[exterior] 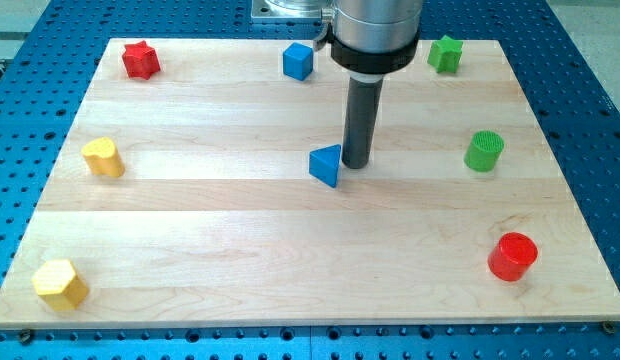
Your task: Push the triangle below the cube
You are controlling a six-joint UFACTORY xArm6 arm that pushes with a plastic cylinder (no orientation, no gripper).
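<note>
**Tip at the triangle's right side, cube up near the top edge**

My tip (355,164) rests on the wooden board (290,250) near its middle, right against the right-hand side of the blue triangle (327,165). There is no claw here to open or close: the arm ends in a plain dark rod, and it has hold of nothing. It only stands beside the triangle, touching it or all but touching it; the view does not settle which.

The blue triangle lies just left of the tip, a little above the board's centre. The blue cube (298,61) sits well apart from it, toward the view's top and slightly to the left, close to the board's top edge. So the triangle is lower in the view than the cube and a little to its right.

Farther out, the other blocks ring the board. A red star (141,60) is at the top left corner and a green star (445,54) at the top right. A green cylinder (483,151) stands on the right side, with a red cylinder (512,256) below it near the bottom right. On the left side is a yellow block (104,157) of rounded shape, and a yellow hexagonal block (60,284) sits near the bottom left corner. The board lies on a blue perforated table (590,120).
</note>
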